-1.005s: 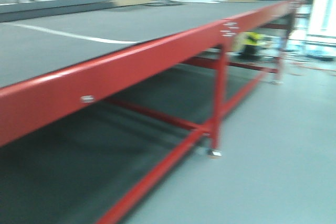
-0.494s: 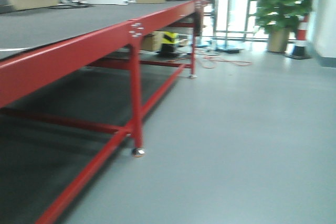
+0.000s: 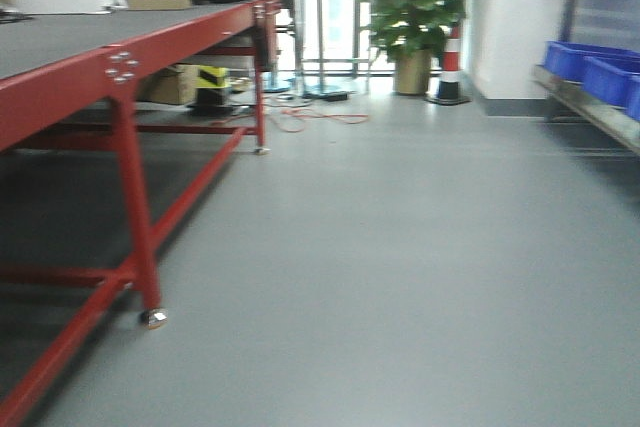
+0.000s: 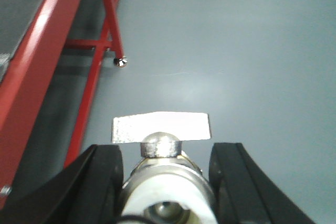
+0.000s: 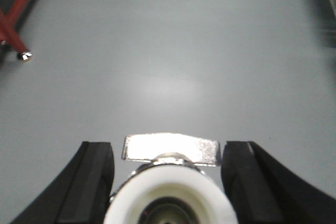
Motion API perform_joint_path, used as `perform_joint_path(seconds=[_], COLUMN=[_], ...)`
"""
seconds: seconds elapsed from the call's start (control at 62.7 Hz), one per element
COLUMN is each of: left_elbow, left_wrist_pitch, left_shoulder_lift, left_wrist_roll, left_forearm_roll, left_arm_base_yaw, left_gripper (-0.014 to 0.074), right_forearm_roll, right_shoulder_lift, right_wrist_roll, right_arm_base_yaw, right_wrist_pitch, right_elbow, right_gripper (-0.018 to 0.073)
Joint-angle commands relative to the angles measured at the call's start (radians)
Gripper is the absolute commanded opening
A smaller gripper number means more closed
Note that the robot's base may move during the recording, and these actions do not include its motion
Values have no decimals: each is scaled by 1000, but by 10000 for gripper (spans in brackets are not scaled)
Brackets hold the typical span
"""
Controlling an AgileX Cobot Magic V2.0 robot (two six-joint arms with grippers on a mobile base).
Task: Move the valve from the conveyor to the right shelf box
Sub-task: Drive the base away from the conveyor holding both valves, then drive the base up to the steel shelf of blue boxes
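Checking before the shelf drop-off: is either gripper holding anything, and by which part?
The left gripper holds a valve by its white body, handle free; the right gripper holds a second valve likewise.

The left gripper [image 4: 168,149] shows two matte black fingers [image 4: 102,182], broad at the base and curving to rounded tips. The right gripper [image 5: 168,148] has matching black fingers [image 5: 92,182], wedge-shaped with flat inner faces.
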Motion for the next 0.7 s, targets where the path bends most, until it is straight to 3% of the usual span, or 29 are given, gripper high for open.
perform_joint_path(seconds=[0.0, 0.686], left_elbow=[-14, -14], left_wrist_pitch=[-42, -42], left_shoulder_lift=[-7, -7], left_wrist_roll=[-1, -1], left_forearm_roll=[-10, -10], left_arm_base_yaw=[-4, -4], left_gripper=[-111, -111], right_forearm_roll=[0, 0], right_shoulder_lift=[-13, -13], right_wrist_roll=[-6, -6], right_arm_base_yaw=[-3, -3], right_wrist_pitch=[-60, -60], right_elbow=[-8, -8], right_gripper=[-163, -163])
